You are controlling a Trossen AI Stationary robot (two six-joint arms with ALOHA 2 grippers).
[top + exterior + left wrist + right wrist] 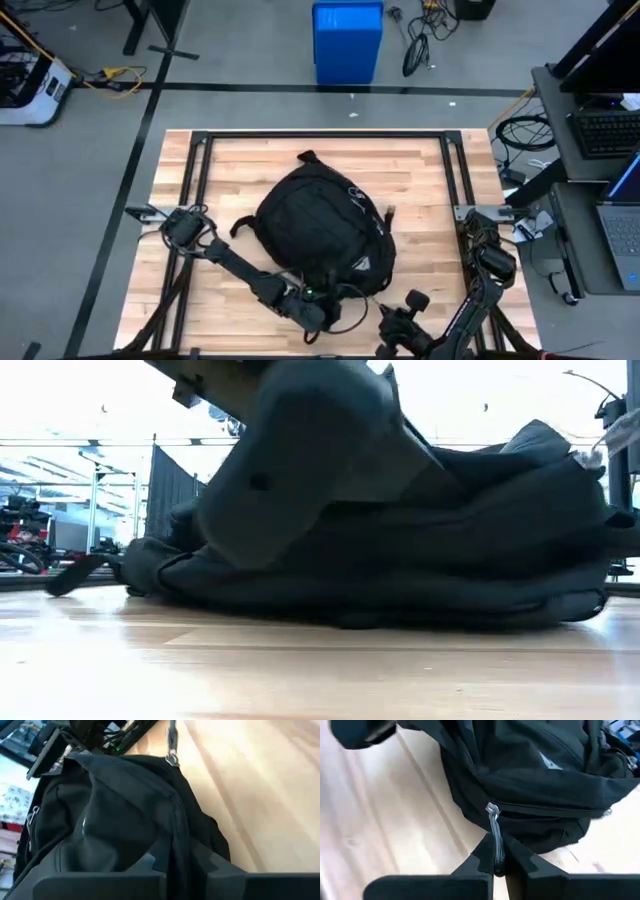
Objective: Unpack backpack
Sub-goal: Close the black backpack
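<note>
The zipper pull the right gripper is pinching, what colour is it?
The zipper pull is silvery grey against the black backpack. Right wrist view shows it best.

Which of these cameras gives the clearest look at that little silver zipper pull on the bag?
The right wrist view: the zipper pull hangs from the backpack into the right gripper, whose fingers close on it. The left wrist view shows a pull farther off. The high and low views don't resolve it.

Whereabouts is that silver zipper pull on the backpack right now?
In the right wrist view, the zipper pull hangs off the backpack's near edge, pinched in the right hand, just above the wooden table.
</note>
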